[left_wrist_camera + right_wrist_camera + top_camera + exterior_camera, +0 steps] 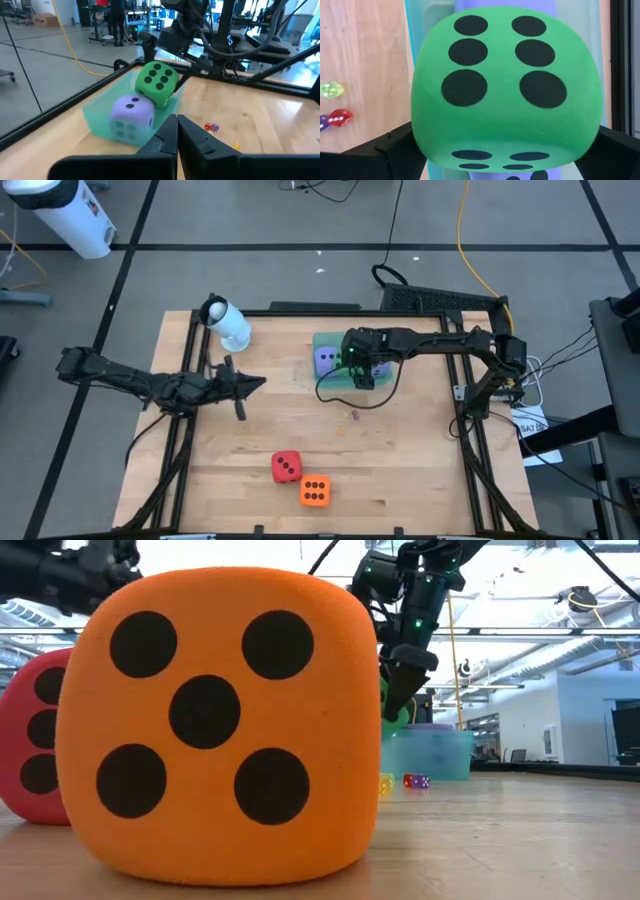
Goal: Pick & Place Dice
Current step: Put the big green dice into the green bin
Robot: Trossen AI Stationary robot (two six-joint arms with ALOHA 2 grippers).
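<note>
Around your pale wooden plank tabletop point(400, 460) you have a grey floor point(250, 220) crossed by dark tape lines. A yellow cable point(463, 230) snakes over it at the far side, and a white cylindrical unit point(70, 215) lies at the far left corner. Looking level across the boards, you see a bright, open workshop hall: a white ceiling with exposed pipes and beams point(530, 610), large windows point(590, 710) and a dark monitor point(625, 735) at the right edge.
</note>
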